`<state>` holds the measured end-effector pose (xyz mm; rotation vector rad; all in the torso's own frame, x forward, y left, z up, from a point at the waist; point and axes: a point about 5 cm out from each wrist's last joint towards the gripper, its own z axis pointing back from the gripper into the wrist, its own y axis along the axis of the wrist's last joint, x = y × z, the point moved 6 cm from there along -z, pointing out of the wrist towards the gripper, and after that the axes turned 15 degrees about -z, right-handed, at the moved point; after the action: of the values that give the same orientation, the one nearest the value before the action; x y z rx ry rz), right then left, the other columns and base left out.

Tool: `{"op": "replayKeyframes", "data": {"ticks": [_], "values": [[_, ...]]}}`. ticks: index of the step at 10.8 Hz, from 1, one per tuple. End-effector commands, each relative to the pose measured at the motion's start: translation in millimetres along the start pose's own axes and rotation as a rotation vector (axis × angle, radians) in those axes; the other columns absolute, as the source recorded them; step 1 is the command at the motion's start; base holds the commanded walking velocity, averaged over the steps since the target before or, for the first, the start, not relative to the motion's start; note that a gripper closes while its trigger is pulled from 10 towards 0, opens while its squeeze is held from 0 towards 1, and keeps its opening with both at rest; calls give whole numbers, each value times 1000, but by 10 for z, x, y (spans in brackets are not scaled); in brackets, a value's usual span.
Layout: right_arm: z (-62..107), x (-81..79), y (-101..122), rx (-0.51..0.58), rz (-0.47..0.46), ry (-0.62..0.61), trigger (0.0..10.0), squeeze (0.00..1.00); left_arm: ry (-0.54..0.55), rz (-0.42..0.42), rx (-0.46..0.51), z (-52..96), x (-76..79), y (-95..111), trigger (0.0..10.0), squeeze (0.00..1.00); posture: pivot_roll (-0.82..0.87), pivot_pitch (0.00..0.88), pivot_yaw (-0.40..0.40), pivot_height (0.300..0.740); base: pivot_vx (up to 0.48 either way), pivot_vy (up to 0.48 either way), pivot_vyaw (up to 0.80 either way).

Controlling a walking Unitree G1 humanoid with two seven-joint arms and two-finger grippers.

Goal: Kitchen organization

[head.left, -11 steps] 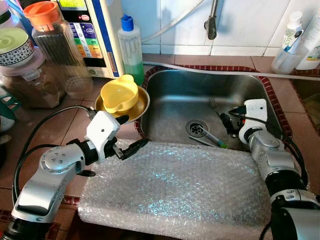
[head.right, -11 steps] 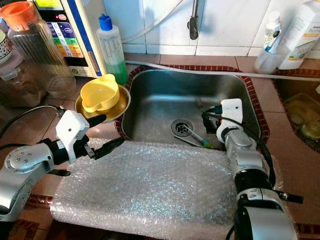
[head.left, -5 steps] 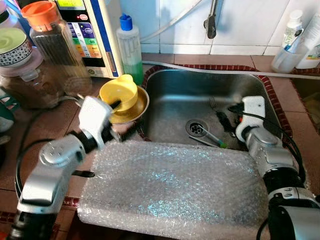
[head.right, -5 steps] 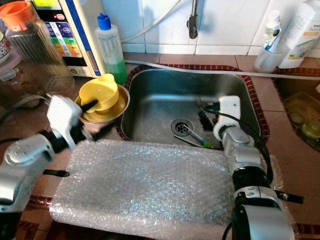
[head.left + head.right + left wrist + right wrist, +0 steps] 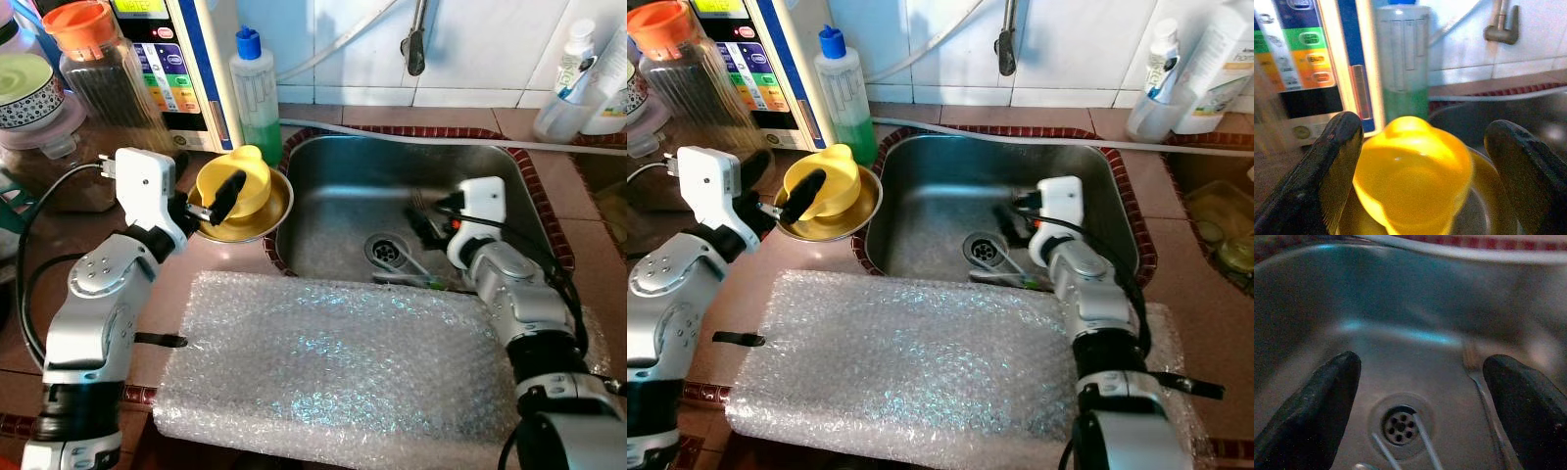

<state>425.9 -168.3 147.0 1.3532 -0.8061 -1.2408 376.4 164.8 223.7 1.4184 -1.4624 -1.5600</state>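
Fingers of the left gripper stand spread wide either side of the yellow cup, not touching it, apparently lined up to pinch its smooth plastic wall. That cup sits in a shiny steel bowl at the sink edge. Right gripper hangs open above the drain, with a fork beside it. Bubble wrap pads the counter, likely for drying.
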Motion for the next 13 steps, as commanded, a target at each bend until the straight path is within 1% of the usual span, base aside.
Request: {"op": "replayKeyframes", "data": {"ticks": [1, 2, 3, 4, 5, 6, 7, 8, 9, 10, 13], "values": [[10, -158, -16, 1, 29, 70, 10000, 1000, 31, -3, -35, -28, -33, -57, 10000, 1000, -112, 159, 64, 740, 0, 0, 0], [52, -392, -1, 9, 65, 185, 10000, 639, 52, 17, -62, -64, -41, -111, 10000, 1000, -113, 159, 66, 740, 0, 0, 0], [137, -690, 1, 11, 112, 325, 10000, 75, 71, 38, -114, -92, -45, -208, 10000, 1000, -115, 159, 67, 740, 0, 0, 0], [167, -766, -4, 8, 128, 359, 10000, 0, 77, 42, -130, -98, -50, -238, 10000, 1000, -115, 159, 67, 740, 0, 0, 0], [195, -885, 67, 27, 131, 395, 10000, 0, 90, 56, -178, -109, -74, -329, 10000, 847, -119, 160, 67, 740, 0, 0, 0], [222, -946, 135, 42, 148, 419, 10000, 0, 87, 68, -229, -98, -70, -422, 10000, 682, -120, 159, 66, 740, 0, 0, 0], [259, -990, 168, 46, 153, 437, 10000, 0, 76, 69, -248, -96, -51, -464, 10000, 0, -121, 159, 66, 740, 0, 0, 0], [287, -1052, 184, 47, 172, 465, 10000, 0, 67, 77, -267, -89, -29, -498, 10000, 0, -122, 161, 66, 740, 0, 0, 0], [316, -1109, 195, 50, 189, 486, 10000, 0, 94, 86, -301, -83, -56, -554, 10000, 0, -122, 160, 66, 740, 0, 0, 0], [337, -1151, 192, 50, 213, 500, 10000, 0, 108, 121, -317, -72, -79, -588, 0, 0, -123, 160, 67, 740, 0, 0, 0], [351, -1150, 158, 43, 252, 502, 10000, 0, 124, 158, -328, -52, -124, -595, 0, 0, -122, 161, 63, 740, 0, 0, 0]]}}
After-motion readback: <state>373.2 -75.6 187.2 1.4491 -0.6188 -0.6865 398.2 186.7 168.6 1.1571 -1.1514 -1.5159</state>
